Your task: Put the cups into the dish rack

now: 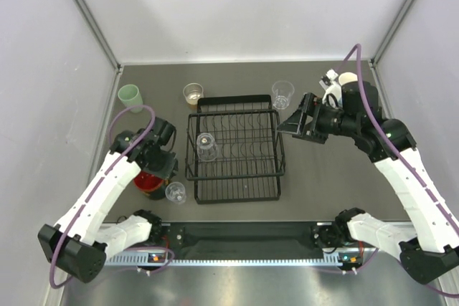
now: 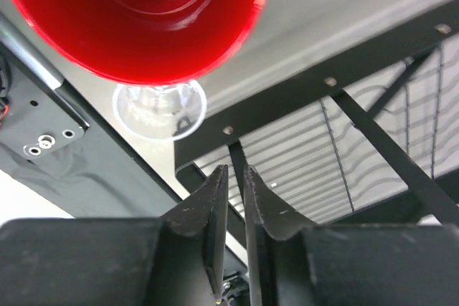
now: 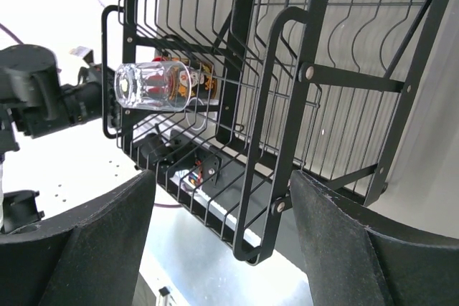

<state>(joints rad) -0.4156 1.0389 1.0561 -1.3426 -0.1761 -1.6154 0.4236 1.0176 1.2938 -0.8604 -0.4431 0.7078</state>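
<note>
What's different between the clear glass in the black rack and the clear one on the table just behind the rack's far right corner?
The glass in the rack sits inside the dish rack, in its left part; the glass behind the rack stands outside it on the table. The glass in the rack seems to be mouth down; the glass behind the rack is mouth up. Both are clear.

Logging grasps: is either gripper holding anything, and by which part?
Nothing is held. The left gripper is nearly shut on air near the red-lined cup; the right gripper is open and empty before the dish rack.
</note>
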